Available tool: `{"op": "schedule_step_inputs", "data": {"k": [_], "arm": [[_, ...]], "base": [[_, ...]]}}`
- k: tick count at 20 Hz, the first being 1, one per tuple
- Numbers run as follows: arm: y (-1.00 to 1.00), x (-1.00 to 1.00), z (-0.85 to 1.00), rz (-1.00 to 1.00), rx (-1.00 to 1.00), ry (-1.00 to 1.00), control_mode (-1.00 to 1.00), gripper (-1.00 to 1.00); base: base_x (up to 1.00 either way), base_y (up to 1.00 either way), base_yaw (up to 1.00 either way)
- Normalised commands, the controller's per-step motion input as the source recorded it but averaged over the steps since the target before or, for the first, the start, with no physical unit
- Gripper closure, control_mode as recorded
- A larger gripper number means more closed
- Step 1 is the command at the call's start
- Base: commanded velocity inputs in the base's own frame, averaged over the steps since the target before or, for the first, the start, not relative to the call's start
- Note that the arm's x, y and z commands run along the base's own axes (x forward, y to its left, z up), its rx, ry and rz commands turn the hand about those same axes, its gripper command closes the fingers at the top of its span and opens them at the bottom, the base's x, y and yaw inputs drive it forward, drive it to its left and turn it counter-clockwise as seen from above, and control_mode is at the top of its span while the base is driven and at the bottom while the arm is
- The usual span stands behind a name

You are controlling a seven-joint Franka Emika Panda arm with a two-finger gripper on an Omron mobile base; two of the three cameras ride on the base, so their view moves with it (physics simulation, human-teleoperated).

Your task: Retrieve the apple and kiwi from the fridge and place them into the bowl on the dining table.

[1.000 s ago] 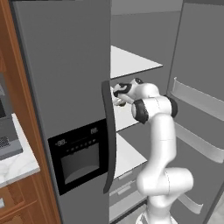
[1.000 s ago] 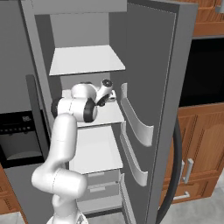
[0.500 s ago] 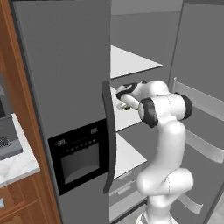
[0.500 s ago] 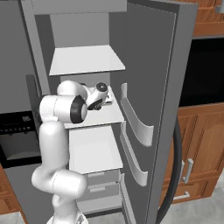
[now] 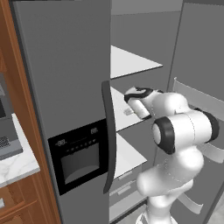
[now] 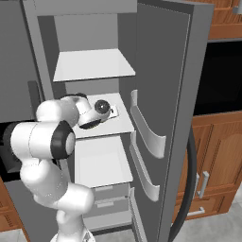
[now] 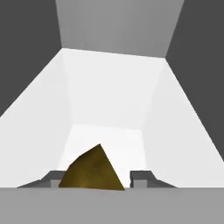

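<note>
The fridge (image 6: 165,71) stood with its right door swung wide, white shelves (image 6: 94,64) bare inside, and its left door (image 5: 65,87) closed, with a dark handle (image 5: 109,135) beside the black dispenser panel (image 5: 81,155). The arm (image 5: 183,131) reached into the middle shelf (image 6: 120,124) level, its hand among the shelves. In the hand view the gripper (image 7: 93,178) sat low over the white shelf, its fingertips (image 7: 142,176) on either side of the kiwi (image 7: 92,170), an olive-brown lump pressed against the left tip, with a small gap to the right tip. The jaws were drawn in narrowly around the kiwi, holding it. The kiwi was held off the shelf, between the fingers. A wooden cabinet (image 6: 215,160) stood right of the fridge.
</note>
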Motion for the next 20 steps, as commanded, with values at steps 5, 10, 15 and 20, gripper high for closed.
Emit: {"op": "schedule_step_inputs", "data": {"k": [5,10,15,20], "arm": [[-0.31,-1.0,1.0,0.0,0.0,-0.07,-1.0,1.0],[-0.07,-1.0,0.98,0.0,0.0,0.0,-1.0,1.0],[0.0,-1.0,0.91,0.0,0.0,0.1,-1.0,1.0],[-0.07,-1.0,0.95,0.0,0.0,0.2,-1.0,1.0]], "base": [[0.0,0.0,0.0],[0.0,0.0,0.0],[0.0,0.0,0.0],[0.0,0.0,0.0]]}}
